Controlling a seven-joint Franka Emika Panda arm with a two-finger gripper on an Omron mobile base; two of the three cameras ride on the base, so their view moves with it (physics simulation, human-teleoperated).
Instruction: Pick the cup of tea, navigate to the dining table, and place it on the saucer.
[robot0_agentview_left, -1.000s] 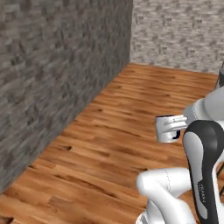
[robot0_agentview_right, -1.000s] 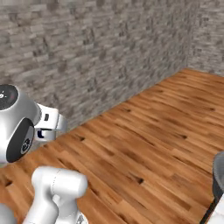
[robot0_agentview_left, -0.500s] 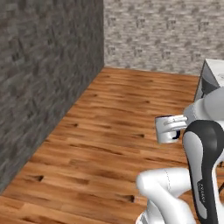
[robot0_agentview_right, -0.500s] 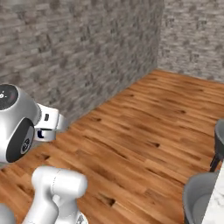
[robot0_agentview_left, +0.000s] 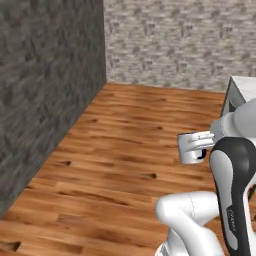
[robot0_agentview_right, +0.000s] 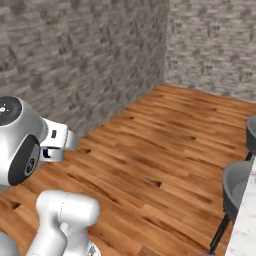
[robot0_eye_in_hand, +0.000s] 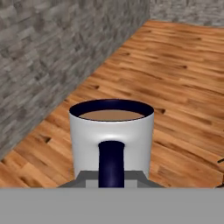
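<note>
Since the small white cylindrical cup of tea (robot0_eye_in_hand: 111, 140), with its dark rim, dark handle and brown liquid, is seen lifted well above the brown wooden plank floor (robot0_agentview_left: 125, 150), the picking step is judged to be done. The cup is held upright, with the handle turned toward the hand camera and the tea level inside. The two-finger gripper (robot0_agentview_left: 200, 147) is closed on the cup at the handle side, though the fingertips themselves are hidden behind the mug. In the left base view the cup is carried just ahead of the white arm, over open floor and near nothing else.

Navigation is judged to be under way and unfinished. A white, grey-veined marble desk edge (robot0_agentview_right: 245, 230) is glimpsed at the lower right of the right base view, with a grey round-backed chair (robot0_agentview_right: 235, 190) just beside it, and a pale corner of the desk (robot0_agentview_left: 242, 90) is seen at the right of the left base view. Grey stone walls (robot0_agentview_left: 50, 90) bound the room. The approach to the desk and the placing on the saucer remain to be done.
</note>
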